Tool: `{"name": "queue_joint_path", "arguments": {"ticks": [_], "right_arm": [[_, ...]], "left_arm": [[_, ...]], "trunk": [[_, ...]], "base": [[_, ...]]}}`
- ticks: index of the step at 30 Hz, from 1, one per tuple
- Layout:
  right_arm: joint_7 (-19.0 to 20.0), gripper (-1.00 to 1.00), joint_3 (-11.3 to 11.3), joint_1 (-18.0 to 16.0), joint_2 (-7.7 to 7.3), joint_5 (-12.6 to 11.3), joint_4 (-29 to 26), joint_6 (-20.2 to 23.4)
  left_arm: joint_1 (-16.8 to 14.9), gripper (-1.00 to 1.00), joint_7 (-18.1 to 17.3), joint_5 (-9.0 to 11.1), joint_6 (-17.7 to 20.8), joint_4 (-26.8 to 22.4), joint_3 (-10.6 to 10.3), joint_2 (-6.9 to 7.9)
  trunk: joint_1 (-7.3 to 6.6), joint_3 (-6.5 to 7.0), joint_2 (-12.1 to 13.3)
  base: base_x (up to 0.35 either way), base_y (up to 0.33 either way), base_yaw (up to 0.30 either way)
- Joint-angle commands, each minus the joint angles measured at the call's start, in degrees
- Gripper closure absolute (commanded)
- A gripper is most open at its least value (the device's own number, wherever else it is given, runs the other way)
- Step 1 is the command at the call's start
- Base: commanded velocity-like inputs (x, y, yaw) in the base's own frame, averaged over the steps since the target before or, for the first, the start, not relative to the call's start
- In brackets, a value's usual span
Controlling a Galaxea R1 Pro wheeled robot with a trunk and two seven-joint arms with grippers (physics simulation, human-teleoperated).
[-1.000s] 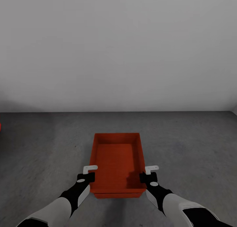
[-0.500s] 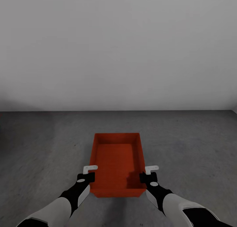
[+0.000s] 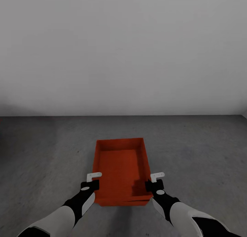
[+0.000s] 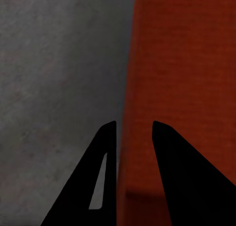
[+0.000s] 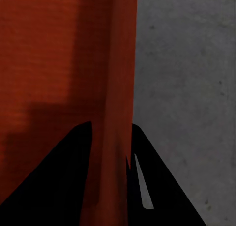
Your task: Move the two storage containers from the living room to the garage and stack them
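A: Item and location?
B: Orange-red storage container [image 3: 121, 168], topless, centred over the grey concrete floor [image 3: 199, 154], short of a white wall [image 3: 123, 51]; whether it rests on the floor or a second container, cannot tell.
A: Grippers?
B: Left gripper [image 3: 91, 182] pinching the left side wall, one finger [image 4: 101, 172] outside, one inside. Right gripper [image 3: 155, 182] pinching the right wall likewise.

Matt orange container [image 3: 120, 165], rough concrete floor [image 3: 199, 151]
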Motion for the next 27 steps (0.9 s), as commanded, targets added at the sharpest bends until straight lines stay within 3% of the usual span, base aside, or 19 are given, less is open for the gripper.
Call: {"name": "queue_joint_path", "arguments": {"ticks": [1, 24, 25, 27], "right_arm": [[-0.58, 1.0, -0.15, -0.02, -0.02, 0.27, 0.14, -0.3], [-0.05, 1.0, -20.2, -0.02, 0.15, 20.26, 0.13, -0.24], [-2.19, 1.0, 8.34, -0.02, 0.18, -12.94, 0.14, -0.24], [-2.29, 1.0, 8.34, -0.02, 0.22, -12.94, 0.16, -0.24]], "left_arm": [[0.01, 1.0, 0.09, 0.18, -0.15, 0.04, -0.16, -0.04], [0.01, 1.0, 1.33, 4.86, -0.15, -0.04, -4.88, -0.04], [0.01, 1.0, -1.9, -7.22, -0.15, -0.04, 6.61, -0.04], [0.01, 1.0, -1.9, -7.2, -0.15, -0.04, 6.63, -0.04]], "trunk": [[0.0, -0.04, -0.01], [0.0, -0.04, -0.01], [0.0, -0.04, -0.01], [0.0, -0.04, -0.01]], "base": [[0.0, 0.0, 0.0], [0.0, 0.0, 0.0], [0.0, 0.0, 0.0], [0.0, 0.0, 0.0]]}}
